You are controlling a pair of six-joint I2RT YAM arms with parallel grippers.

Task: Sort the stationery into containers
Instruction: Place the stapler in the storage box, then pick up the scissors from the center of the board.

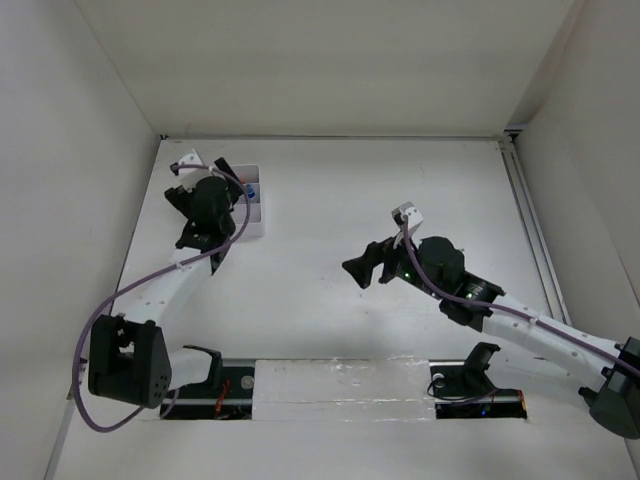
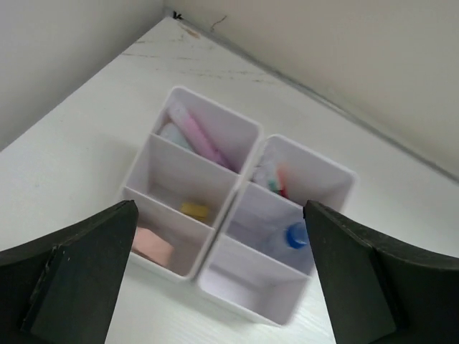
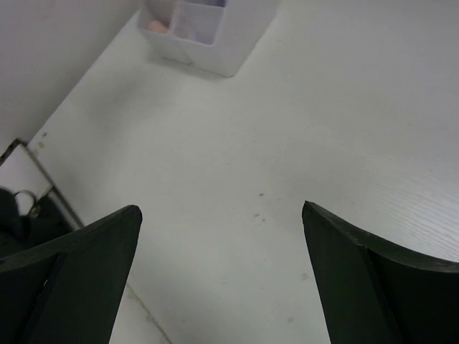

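The white organiser tray (image 1: 256,212) stands at the far left of the table, partly hidden by my left arm. In the left wrist view its compartments (image 2: 244,290) hold a pink highlighter (image 2: 195,132), a small yellow item (image 2: 193,210), a pink eraser (image 2: 152,245), a blue-capped clear bottle (image 2: 296,234) and red and green pens (image 2: 276,179). My left gripper (image 1: 200,215) hovers above the tray, open and empty (image 2: 220,208). My right gripper (image 1: 362,265) is open and empty over bare table (image 3: 221,208), well right of the tray (image 3: 215,43).
White walls enclose the table on the left (image 1: 70,200), back and right. A metal rail (image 1: 530,230) runs along the right edge. A taped strip with the arm mounts (image 1: 340,385) lies at the near edge.
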